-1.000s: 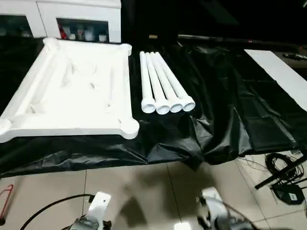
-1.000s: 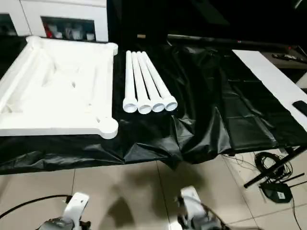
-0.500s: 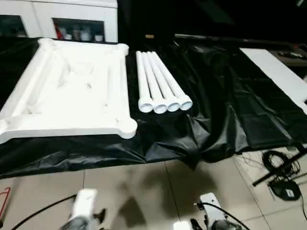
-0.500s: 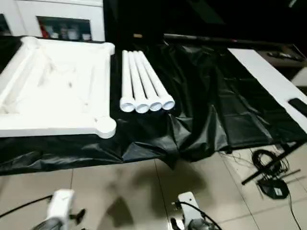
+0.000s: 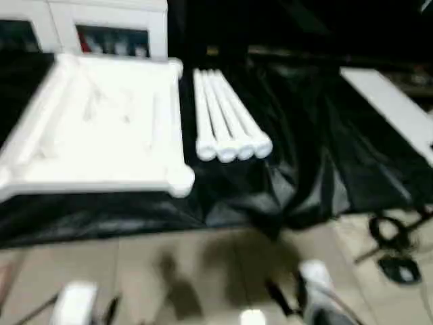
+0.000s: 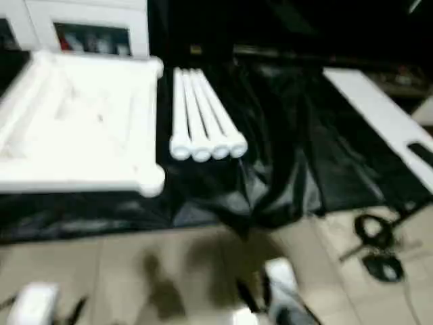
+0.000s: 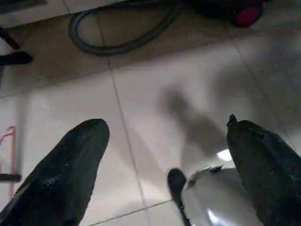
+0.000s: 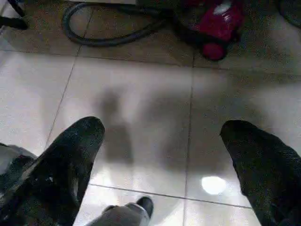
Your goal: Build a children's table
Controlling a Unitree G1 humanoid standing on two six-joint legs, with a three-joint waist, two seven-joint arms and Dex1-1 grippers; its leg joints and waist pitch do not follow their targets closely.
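Left eye view: the white plastic rectangular table top (image 5: 95, 125) lies underside up at the upper left of the frame, on a worktop draped in black plastic sheeting (image 5: 318, 156). Just beside its right edge, four long round white plastic legs (image 5: 226, 118) lie side by side, touching one another, open ends toward the lower edge of the frame. A white cabinet with glass fronts (image 5: 111, 30) stands behind at the top left. Beige tiled floor (image 5: 203, 271) fills the lower frame. In the wrist views, the left hand (image 7: 167, 139) and the right hand (image 8: 162, 136) both hang over floor tiles, fingers spread wide, holding nothing.
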